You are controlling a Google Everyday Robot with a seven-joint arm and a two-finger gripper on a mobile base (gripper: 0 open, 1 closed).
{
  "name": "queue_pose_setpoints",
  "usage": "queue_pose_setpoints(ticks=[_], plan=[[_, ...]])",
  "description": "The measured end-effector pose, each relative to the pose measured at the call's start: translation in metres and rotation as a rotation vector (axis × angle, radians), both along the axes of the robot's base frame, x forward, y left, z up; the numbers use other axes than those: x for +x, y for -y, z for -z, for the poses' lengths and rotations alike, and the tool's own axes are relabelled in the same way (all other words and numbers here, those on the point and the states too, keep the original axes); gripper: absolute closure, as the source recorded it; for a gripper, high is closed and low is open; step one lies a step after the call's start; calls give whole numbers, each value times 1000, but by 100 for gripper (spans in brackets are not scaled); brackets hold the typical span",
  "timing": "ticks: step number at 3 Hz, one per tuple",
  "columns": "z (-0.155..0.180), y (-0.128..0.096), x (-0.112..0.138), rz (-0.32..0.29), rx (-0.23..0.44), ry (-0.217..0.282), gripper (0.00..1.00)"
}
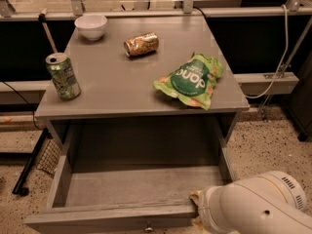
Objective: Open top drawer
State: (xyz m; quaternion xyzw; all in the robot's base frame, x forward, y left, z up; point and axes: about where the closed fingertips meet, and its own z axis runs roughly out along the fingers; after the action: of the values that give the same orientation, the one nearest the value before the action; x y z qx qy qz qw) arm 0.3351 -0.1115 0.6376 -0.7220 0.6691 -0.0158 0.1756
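The top drawer (97, 217) is a wide grey box under the grey tabletop, pulled far out toward me, and its inside is bare. A small round metal knob (148, 226) shows at the centre of its front, at the bottom edge of the view. My gripper (196, 208) is at the right end of the drawer's front edge, mostly hidden behind my white arm (258, 206). Only a tan part of it shows against the front panel. The two shallower drawers are out of view.
On the tabletop (112, 87) stand a green soda can (63, 76) at the left edge, a white bowl (91, 26) at the back left, a lying brown can (141, 44) and a green chip bag (192, 80). A black stand leg (29, 167) is on the floor to the left.
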Motion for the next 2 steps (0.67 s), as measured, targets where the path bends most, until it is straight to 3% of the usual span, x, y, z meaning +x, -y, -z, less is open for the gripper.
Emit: queue_pose_setpoints(ticks=[1,2], plan=[[0,0,0,-1,-1,1,5],[-13,3,4,10,1,24,0]])
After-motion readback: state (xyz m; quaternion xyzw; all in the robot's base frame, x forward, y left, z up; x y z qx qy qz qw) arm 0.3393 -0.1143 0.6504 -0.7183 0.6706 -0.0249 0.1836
